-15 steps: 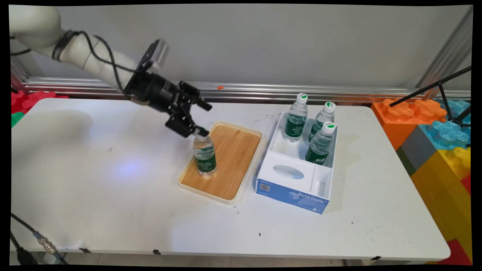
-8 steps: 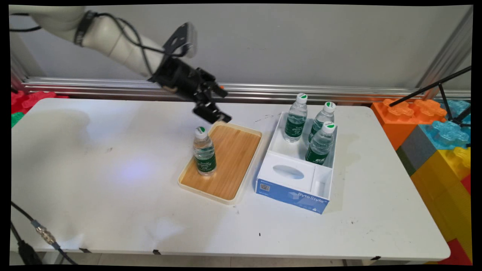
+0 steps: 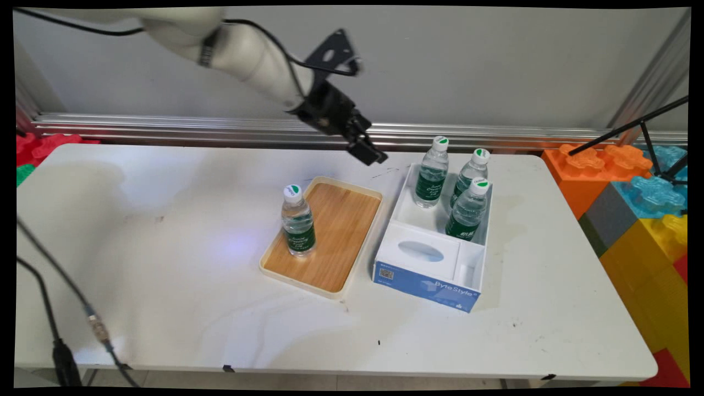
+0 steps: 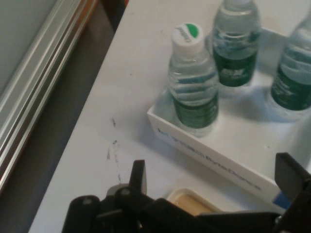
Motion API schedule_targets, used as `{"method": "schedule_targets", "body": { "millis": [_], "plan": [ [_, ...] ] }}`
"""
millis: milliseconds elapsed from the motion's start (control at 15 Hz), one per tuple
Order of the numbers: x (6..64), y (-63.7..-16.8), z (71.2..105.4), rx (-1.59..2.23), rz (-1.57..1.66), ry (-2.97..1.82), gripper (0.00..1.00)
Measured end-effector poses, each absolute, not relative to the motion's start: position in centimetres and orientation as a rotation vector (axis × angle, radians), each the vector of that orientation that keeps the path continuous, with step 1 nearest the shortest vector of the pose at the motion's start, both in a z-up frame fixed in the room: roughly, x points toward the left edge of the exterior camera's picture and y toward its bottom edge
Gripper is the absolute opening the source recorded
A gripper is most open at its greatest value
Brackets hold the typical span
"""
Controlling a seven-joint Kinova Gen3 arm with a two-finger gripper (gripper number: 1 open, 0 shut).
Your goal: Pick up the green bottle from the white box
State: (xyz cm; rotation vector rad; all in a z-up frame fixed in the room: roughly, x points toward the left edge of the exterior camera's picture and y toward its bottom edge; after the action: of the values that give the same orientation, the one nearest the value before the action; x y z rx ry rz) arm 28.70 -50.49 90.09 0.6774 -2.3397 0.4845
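Hovering empty with fingers apart, the tool (image 3: 369, 153) hangs above the bench (image 3: 165, 286) between the tray (image 3: 345, 220) and the box (image 3: 434, 286), probably nearest the box's rear bottle (image 4: 193, 80).

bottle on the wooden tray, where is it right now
In the main view the bottle stands upright on the wooden tray's left edge, left of the white box holding three more bottles.
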Motion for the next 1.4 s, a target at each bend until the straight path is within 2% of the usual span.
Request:
{"method": "schedule_targets", "body": {
  "millis": [733, 1400],
  "plan": [
    [21.7, -58.6, 85.1, 0.715, 0.385, -2.386, 1.0],
    [19.2, -62.2, 82.4, 0.671, 0.298, -2.426, 1.0]
  ]
}}
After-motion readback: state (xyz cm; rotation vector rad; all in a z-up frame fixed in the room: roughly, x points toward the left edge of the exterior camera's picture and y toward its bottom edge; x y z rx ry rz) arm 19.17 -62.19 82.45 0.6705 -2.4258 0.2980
